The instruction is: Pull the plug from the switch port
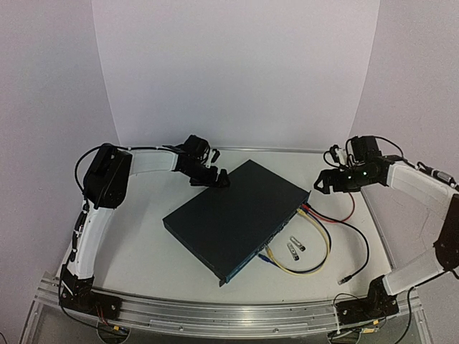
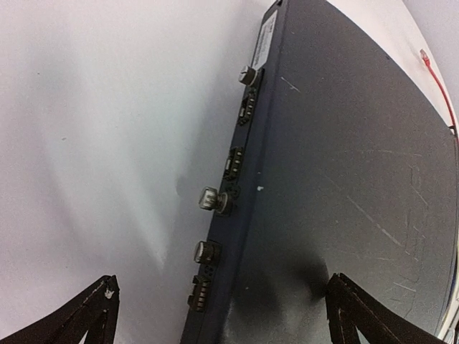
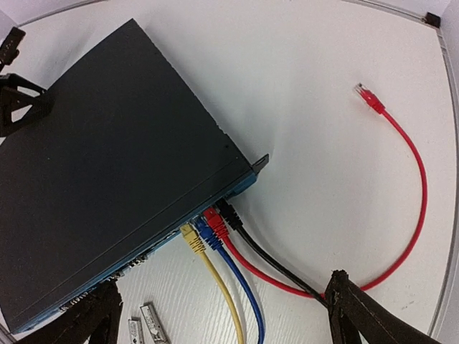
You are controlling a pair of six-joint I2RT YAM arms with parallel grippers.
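Note:
The switch (image 1: 229,215), a large flat dark box, lies diagonally mid-table. In the right wrist view its socket face (image 3: 215,208) holds yellow (image 3: 190,239), blue (image 3: 206,231), red (image 3: 215,221) and black (image 3: 231,213) plugs side by side near the right end. My right gripper (image 3: 222,287) is open above these cables, its fingers apart on either side of them and touching none. In the top view it (image 1: 320,183) hovers off the switch's right corner. My left gripper (image 1: 215,178) is open at the switch's far left corner and straddles its back edge (image 2: 237,215).
The red cable loops right to a free plug (image 3: 366,94). Two small silver modules (image 1: 294,247) lie by the socket face. A yellow cable loop (image 1: 315,261) and a black cable's loose end (image 1: 344,279) lie at the near right. Knobs (image 2: 208,198) stick out of the switch's back face.

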